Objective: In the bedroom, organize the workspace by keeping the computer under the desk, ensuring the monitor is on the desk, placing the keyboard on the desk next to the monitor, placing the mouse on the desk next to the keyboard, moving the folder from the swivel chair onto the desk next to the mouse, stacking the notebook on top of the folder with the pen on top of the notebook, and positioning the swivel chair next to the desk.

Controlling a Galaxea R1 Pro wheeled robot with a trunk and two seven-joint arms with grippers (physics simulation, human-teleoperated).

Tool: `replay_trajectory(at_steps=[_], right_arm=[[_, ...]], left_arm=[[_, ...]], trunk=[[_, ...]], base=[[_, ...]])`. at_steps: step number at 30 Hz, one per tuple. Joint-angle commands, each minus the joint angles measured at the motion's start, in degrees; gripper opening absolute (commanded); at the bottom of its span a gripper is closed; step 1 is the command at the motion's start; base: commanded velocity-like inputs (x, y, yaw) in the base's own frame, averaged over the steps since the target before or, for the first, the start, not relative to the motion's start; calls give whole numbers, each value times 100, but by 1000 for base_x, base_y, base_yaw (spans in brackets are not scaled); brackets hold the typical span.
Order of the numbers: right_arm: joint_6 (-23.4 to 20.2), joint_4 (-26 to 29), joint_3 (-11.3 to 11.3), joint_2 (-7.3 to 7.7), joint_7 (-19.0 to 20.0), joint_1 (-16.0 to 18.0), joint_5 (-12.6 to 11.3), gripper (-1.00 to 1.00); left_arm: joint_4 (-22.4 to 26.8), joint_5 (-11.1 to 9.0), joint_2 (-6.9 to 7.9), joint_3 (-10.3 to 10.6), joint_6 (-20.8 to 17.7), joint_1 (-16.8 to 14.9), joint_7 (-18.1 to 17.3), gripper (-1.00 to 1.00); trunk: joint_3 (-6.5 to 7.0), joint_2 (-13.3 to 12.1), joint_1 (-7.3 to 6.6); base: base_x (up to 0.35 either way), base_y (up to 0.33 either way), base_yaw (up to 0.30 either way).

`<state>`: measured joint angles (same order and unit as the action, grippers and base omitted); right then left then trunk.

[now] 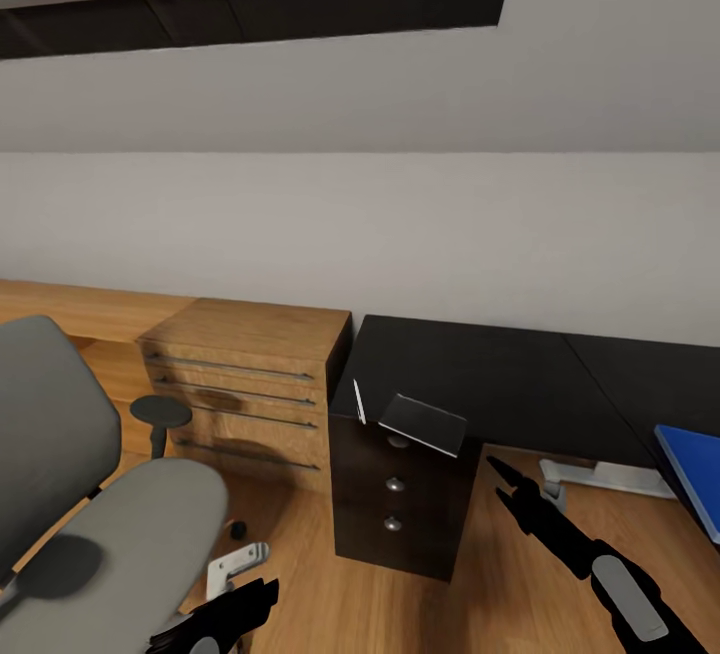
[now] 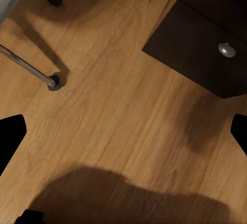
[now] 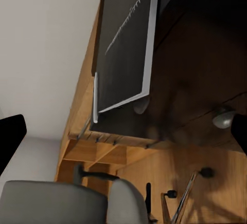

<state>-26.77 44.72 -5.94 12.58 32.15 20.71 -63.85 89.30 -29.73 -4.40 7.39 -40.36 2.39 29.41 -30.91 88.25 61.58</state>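
Desk (image 1: pixel 480 374): black top against the grey wall, drawer unit (image 1: pixel 400 504) under its near end. Swivel chair (image 1: pixel 90 494) left of it on the wood floor (image 2: pixel 118 121); light-wood cabinet (image 1: pixel 245 384) between them. Folder (image 1: pixel 692 474) at the desk's right edge. Notebook (image 1: pixel 425 423) overhangs the front corner above the drawers, pen (image 1: pixel 358 402) just beside it. Right wrist view adds notebook spiral binding (image 3: pixel 128 21); left wrist view adds chair castor (image 2: pixel 54 82). Right gripper (image 1: pixel 503 486) fingers apart, empty. Left gripper (image 1: pixel 235 614): wide open, empty. No readable text.
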Motion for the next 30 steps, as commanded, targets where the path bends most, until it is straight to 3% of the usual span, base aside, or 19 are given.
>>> replay_trajectory(at_steps=[1, 6, 10, 15, 30], right_arm=[[-50, 0, -9, -1, -34, 3, -42, 100], [-54, 17, 17, -24, -327, 3, -50, 100], [-23, 19, -15, -233, -346, 3, -75, 100], [-18, 20, -45, -292, -217, 3, -90, 100], [-3, 13, -36, -308, -199, 3, -92, 100]], left_arm=[[8, -60, 0, 6, -6, -1, 55, 100], [7, -60, 0, 16, -7, -1, 56, 100], [6, -60, 3, 11, -7, -3, 56, 100], [7, -63, 6, 8, -7, -3, 56, 100], [-10, -75, 16, -1, -23, -1, 19, 100]], trunk=[[-23, 44, 23], [-113, 245, 133], [-185, 405, 220], [-274, 606, 330], [-274, 606, 330]], base=[[0, 0, 0], [0, 0, 0], [0, 0, 0], [0, 0, 0], [0, 0, 0]])
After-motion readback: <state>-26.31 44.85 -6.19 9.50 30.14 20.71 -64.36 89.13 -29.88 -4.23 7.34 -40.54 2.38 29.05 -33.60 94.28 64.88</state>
